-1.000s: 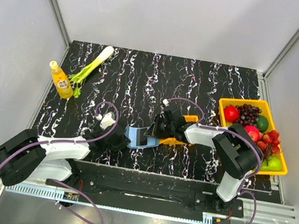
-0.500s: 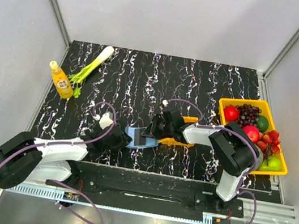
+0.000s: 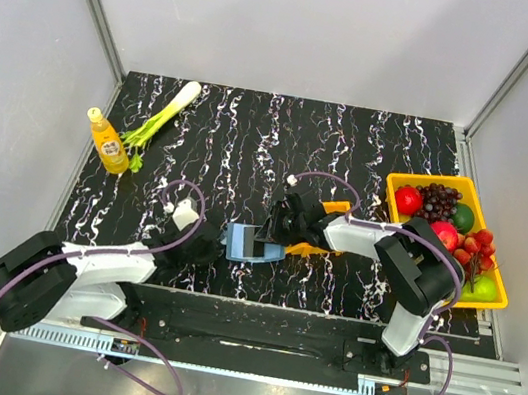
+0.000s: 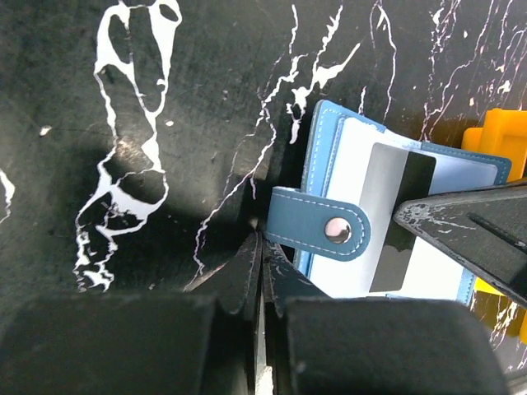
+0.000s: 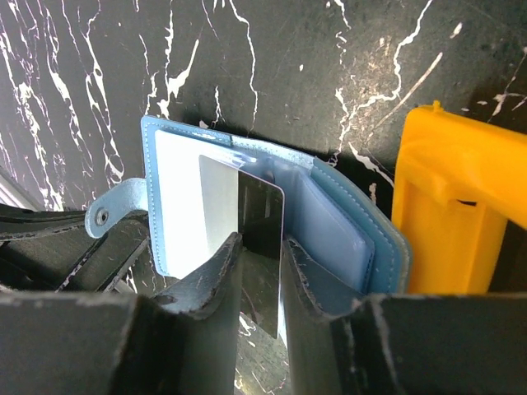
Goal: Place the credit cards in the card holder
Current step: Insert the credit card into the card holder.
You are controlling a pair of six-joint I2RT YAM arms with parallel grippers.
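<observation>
Reaching low and forward from the near edge of the desk [image 3: 254, 135], the left claw [image 4: 259, 247] is closed tight on nothing, its tips just beside the strap [image 4: 317, 224] of the card holder [image 5: 329, 218]. The holder lies open near the middle of that edge. The right claw [image 5: 261, 243], angled in from the right, stands partly open astride a credit card [image 5: 262, 210] part-way in a pocket. A second ago that claw was closed.
</observation>
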